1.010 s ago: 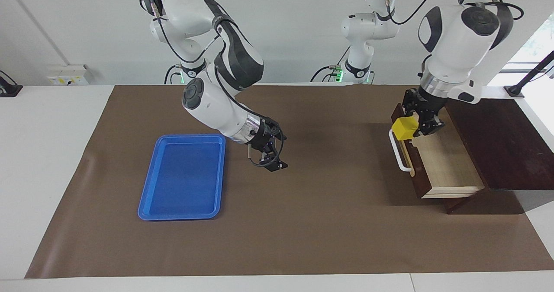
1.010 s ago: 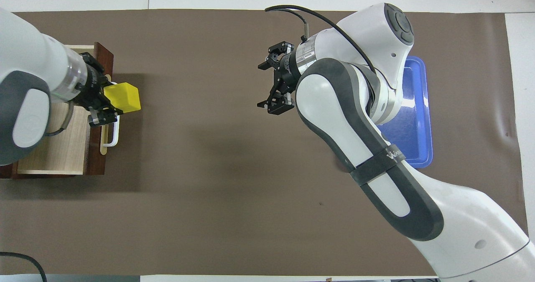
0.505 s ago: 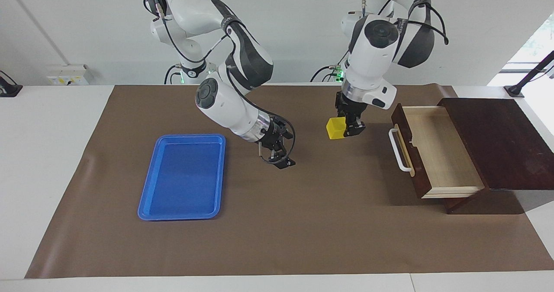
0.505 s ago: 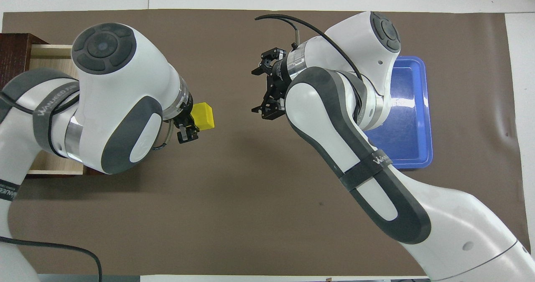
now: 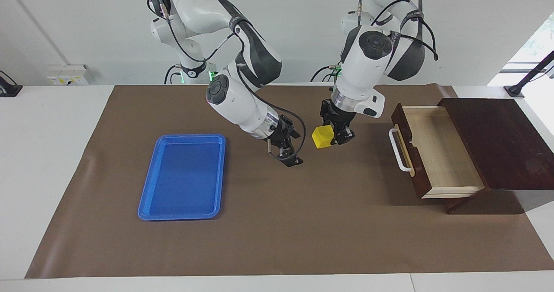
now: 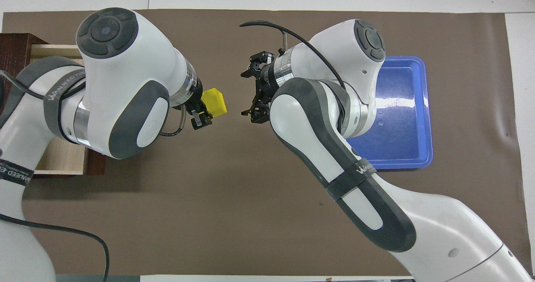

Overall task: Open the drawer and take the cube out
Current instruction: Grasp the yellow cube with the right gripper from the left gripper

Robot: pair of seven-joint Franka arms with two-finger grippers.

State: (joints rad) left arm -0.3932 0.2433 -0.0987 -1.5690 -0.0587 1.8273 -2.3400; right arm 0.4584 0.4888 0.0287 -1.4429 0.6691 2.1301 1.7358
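Left hand pinches the cube between its fingers, up in the air over bare brown mat at mid-desk. In the overhead view the cube sticks out of the hand toward the right arm's end of the desk.

Right hand hangs just beside it, fingers spread wide, nothing in it, mouth turned toward the cube. Small gap between cube and right hand, not touching.

Key relation: the cube lies straight across from the right hand's open mouth, between the two hands. It's a cube, so no long axis to line up. Looks like a handover is being set up; the right hand is the free one and the nearest to it.

Drawer is pulled out, pale inside empty, toward the left arm's end of the desk, well apart from the left hand. Blue tray sits past the right hand, toward the right arm's end of the desk, near it.

Cube is out of the drawer, not yet set down.
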